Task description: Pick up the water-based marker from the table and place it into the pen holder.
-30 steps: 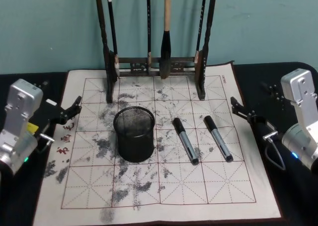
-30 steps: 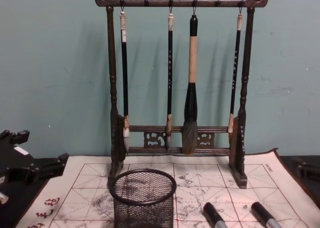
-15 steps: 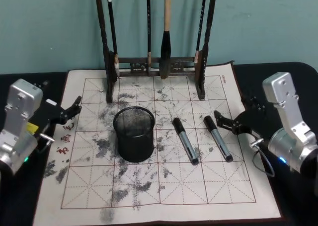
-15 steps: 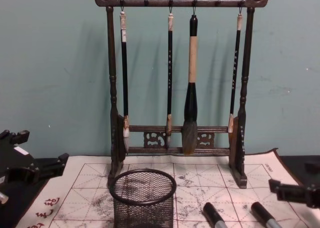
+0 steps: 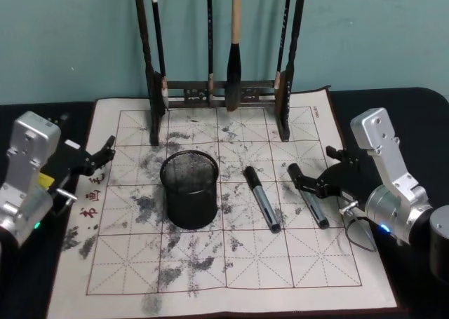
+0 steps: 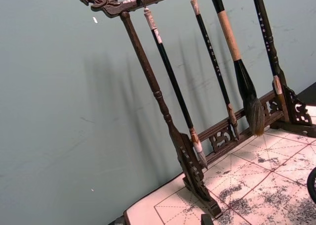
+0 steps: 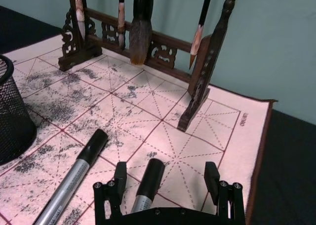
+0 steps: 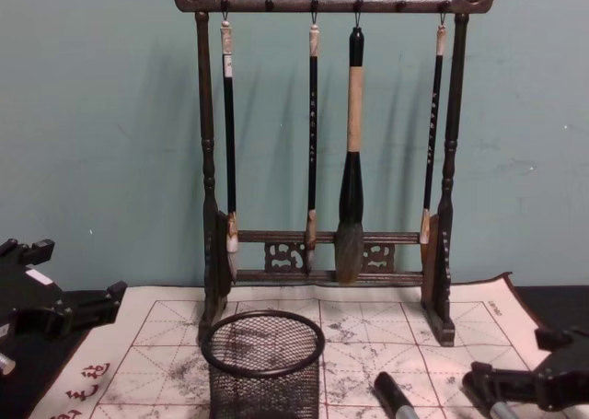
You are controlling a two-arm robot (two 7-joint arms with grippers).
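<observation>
Two black-capped, grey-barrelled water-based markers lie on the mat right of the pen holder [image 5: 189, 188]: one [image 5: 261, 198] closer to it, one [image 5: 309, 196] farther right. My right gripper [image 5: 313, 168] is open and low over the farther marker's cap end. In the right wrist view its fingers [image 7: 120, 178] straddle that marker [image 7: 147, 184], not touching it, with the other marker [image 7: 74, 178] beside it. The black mesh pen holder [image 8: 264, 364] stands upright. My left gripper [image 5: 91, 161] rests open at the mat's left edge.
A tall dark wooden brush rack [image 5: 221, 94] with several hanging brushes stands at the back of the mat [image 5: 210, 277], close behind the markers. The black table [image 5: 414, 109] shows around the mat. A teal wall rises behind.
My right arm has swung in from the mat's right edge toward the farther marker and lowered, so its open fingers now flank the cap end. The left arm has stayed put.
</observation>
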